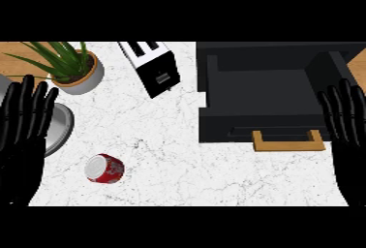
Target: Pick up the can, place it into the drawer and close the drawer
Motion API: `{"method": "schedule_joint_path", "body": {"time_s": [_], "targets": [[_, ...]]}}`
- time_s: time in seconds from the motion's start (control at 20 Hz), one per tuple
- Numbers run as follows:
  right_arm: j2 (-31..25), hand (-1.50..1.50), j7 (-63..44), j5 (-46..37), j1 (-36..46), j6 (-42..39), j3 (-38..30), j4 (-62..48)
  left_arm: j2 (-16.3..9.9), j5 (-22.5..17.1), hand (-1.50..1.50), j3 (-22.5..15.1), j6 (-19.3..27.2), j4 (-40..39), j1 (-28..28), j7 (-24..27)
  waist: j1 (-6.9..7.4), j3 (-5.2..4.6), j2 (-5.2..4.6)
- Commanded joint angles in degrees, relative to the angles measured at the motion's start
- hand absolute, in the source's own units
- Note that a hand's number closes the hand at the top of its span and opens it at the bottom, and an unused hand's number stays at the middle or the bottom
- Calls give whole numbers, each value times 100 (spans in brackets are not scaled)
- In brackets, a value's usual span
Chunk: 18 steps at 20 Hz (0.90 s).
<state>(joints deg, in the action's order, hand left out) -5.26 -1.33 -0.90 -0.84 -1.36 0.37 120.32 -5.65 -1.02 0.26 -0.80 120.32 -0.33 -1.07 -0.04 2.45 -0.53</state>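
Currently logging: can [105, 168], red, standing upright, lower left of frame, silver end facing up. Left hand [22, 131] just beside it at left edge, fingers straight, holding nothing. Right hand [349, 131] at right edge, likewise straight-fingered, well apart from can. Drawer [275, 89] upper right, standing open. I judge left hand nearer for pick.

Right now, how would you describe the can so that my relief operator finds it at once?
Start from the white marbled counter and go to its near left corner, beside the open left hand. The red can with a white end stands upright there, just below the grey round metal rim, the only red thing.
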Motion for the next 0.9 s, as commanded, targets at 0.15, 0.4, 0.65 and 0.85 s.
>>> {"method": "schedule_joint_path", "body": {"time_s": [0.15,0.4,0.65,0.85], "targets": [[55,-150,72,155,243,-42,-50,-308,-635,-1536,-150,105,-1590,1,293,386,84,-255,42],[229,-150,-850,-35,-444,610,-468,-272,-1356,-1833,-150,280,-2165,-224,1267,-459,36,-252,54],[182,-150,-813,147,-942,432,-614,46,-1796,-2798,-150,1074,-2727,340,1932,-678,37,-244,69],[102,-150,-816,636,-1341,119,-887,354,-2169,-3804,-150,1671,-2795,550,1915,-1301,4,-241,67]]}}
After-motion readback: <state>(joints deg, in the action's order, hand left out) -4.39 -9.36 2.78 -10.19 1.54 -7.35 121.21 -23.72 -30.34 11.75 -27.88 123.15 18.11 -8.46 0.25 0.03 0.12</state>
